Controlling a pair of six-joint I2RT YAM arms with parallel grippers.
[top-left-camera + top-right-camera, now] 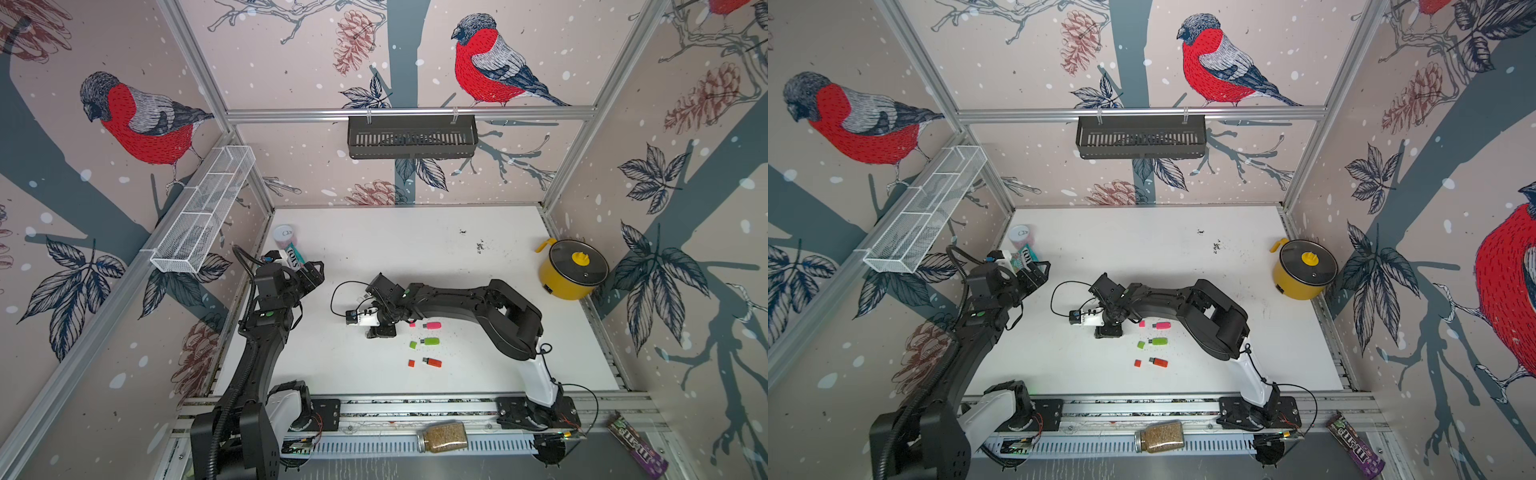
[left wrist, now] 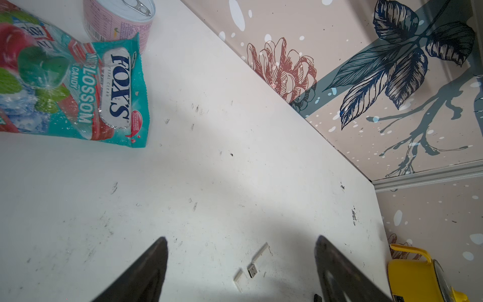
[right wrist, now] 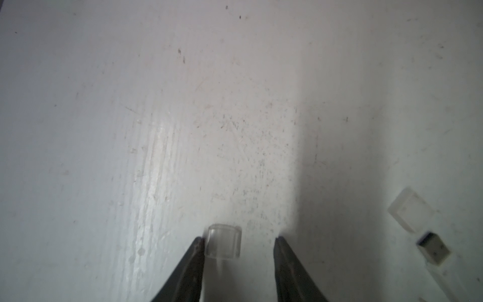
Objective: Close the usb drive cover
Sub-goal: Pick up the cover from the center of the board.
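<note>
A small clear cover (image 3: 224,241) lies on the white table between the fingers of my right gripper (image 3: 239,239). The gripper is open; one finger touches the cover and the other stands apart from it. Off to the side lies a white usb drive (image 3: 444,272) with its metal plug (image 3: 432,247) bare and a white cap (image 3: 410,211) just off its end. The same plug (image 2: 253,270) shows ahead of my left gripper (image 2: 241,238), which is wide open and holds nothing. In both top views the right wrist (image 1: 374,309) hides the cover.
Pink (image 1: 433,325), green (image 1: 430,341) and red (image 1: 432,362) drives lie right of the right wrist, each with a loose cap beside it. A candy bag (image 2: 78,86) and a can (image 2: 117,21) sit near the left gripper. A yellow pot (image 1: 571,270) stands at the right edge.
</note>
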